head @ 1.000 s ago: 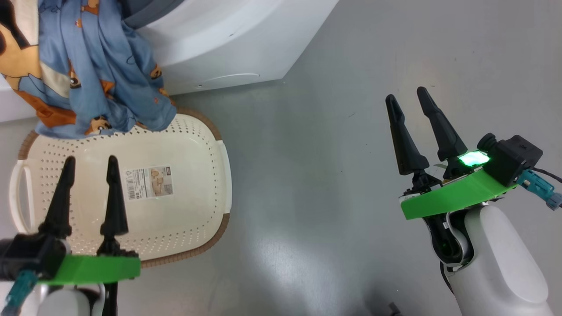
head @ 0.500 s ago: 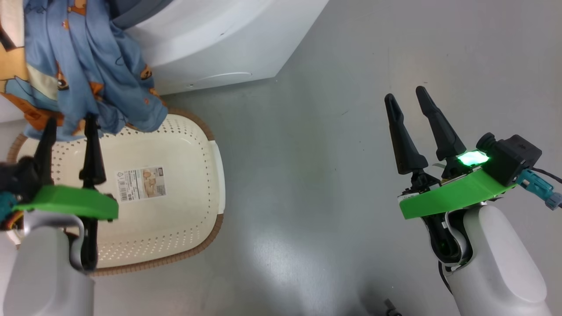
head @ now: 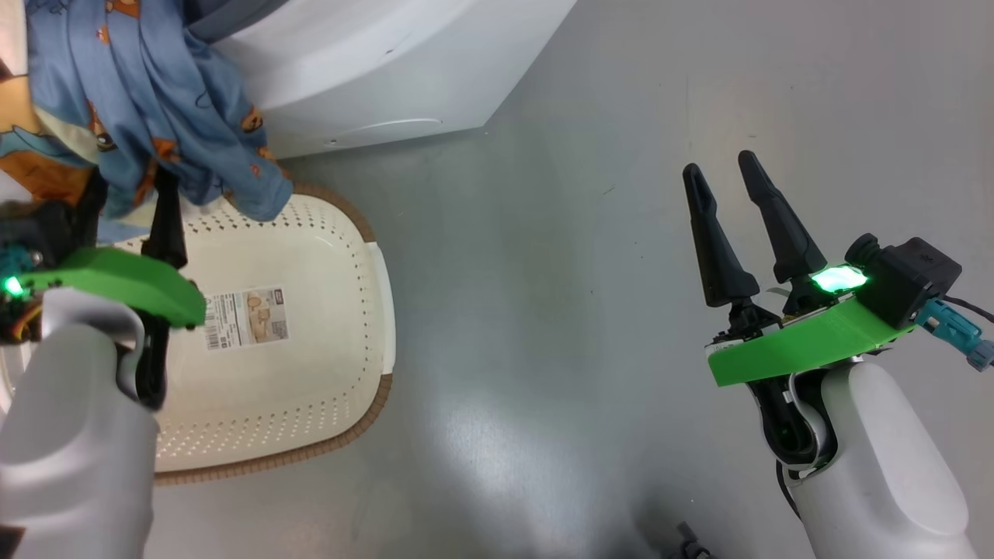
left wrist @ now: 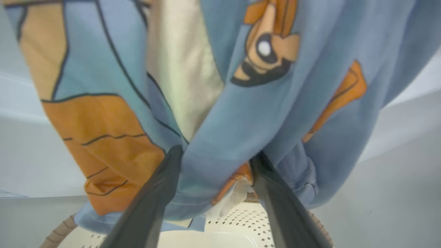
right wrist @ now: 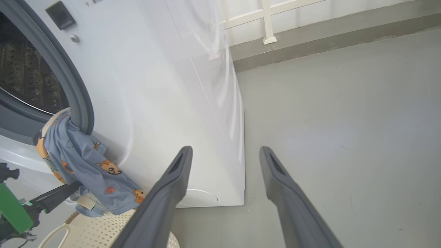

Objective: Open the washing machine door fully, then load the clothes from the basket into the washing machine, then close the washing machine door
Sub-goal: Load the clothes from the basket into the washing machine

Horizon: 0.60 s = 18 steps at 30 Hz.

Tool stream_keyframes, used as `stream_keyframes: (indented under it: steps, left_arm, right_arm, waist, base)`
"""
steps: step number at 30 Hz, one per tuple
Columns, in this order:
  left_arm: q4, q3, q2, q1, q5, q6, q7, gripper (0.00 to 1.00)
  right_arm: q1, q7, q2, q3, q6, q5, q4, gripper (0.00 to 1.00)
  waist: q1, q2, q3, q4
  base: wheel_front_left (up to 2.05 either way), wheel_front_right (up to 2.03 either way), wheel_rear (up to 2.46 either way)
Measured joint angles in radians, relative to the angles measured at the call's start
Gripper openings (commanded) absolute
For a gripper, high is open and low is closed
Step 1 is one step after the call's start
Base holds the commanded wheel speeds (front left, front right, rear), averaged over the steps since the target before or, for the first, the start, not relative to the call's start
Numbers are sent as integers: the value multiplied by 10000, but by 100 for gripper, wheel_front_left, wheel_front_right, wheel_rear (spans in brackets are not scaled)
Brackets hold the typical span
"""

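The clothes (head: 155, 116) are only partly loaded. They spill from the mouth of the washing machine (head: 373, 70), cross the grey seal (right wrist: 74, 93) and hang down the white front. Their lowest folds reach the far rim of the basket (head: 380, 295), which sits on the floor (head: 582, 310) with its base bare.

Your left end effector (left wrist: 217, 155) is spread wide, with a fold of blue cloth bulging between its 2 fingers. Nothing looks pinched. Your right end effector (head: 721, 165) is also spread and holds nothing, over bare floor well apart from the laundry.

Here is what I think could go wrong:

1. Much of the bundle appears to hang outside the drum (right wrist: 24, 75). If you close on just this low fold and lift, the rest may slide out and drop into the basket or onto the floor.
2. The fingers are long and tapered. A shallow bite on loose fabric could slip free partway up.
3. If you push upward with the fingers apart, a tip could snag in a hem or dig into the rubber seal.
4. Any cloth left lying across the seal would be caught by the washing machine door, which would probably not latch.
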Motion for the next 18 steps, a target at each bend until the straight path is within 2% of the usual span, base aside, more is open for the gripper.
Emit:
stream_keyframes:
  steps: [5, 18]
  left_arm:
    - [579, -324, 111, -793, -219, 0, -173, 100]
    - [1336, -811, -186, -1787, -767, 0, -265, 100]
  right_arm:
    - [-5, 0, -2, -13, 0, 0, -12, 100]
    - [-23, 0, -10, -50, 0, -2, -19, 100]
  waist:
    - [0, 0, 68, 9]
    - [0, 0, 115, 128]
  base:
    - [0, 0, 0]
    - [0, 0, 0]
